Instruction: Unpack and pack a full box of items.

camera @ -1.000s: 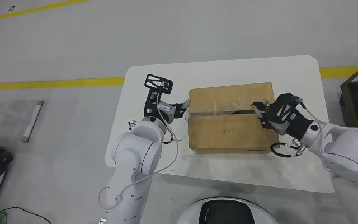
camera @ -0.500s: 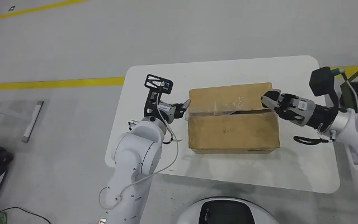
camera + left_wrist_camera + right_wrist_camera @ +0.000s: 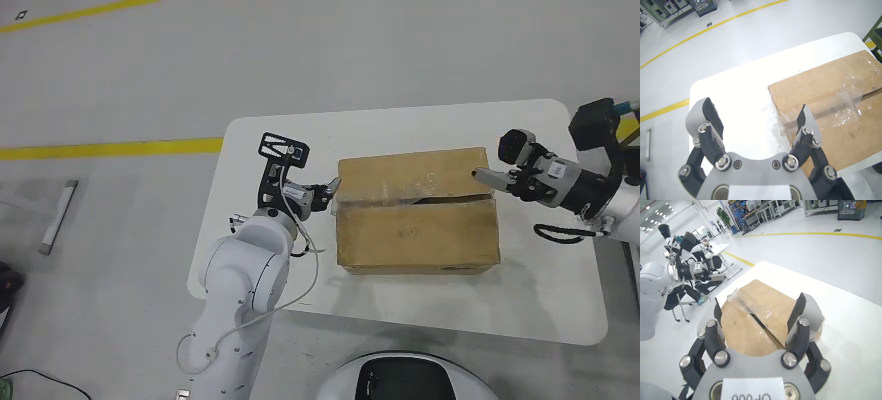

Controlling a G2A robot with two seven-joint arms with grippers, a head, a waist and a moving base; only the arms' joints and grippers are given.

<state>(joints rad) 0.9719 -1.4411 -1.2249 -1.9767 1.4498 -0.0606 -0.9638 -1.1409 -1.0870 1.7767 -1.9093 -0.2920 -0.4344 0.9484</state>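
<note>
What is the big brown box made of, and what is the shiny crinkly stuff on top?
The box looks like cardboard: dull, flat brown, with folding flaps. The crinkly strip along its seam is probably clear plastic tape: see-through, glossy and wrinkled.

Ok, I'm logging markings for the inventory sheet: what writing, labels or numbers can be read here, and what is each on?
Nothing can be quoted with certainty.
Pen scribble on top of the cardboard box: too scrawled to read.
Round stamp on the box flap: too small.
White label behind the right claw: upside down, cut by the picture's edge.
Tiny marks on the table: too small.
</note>
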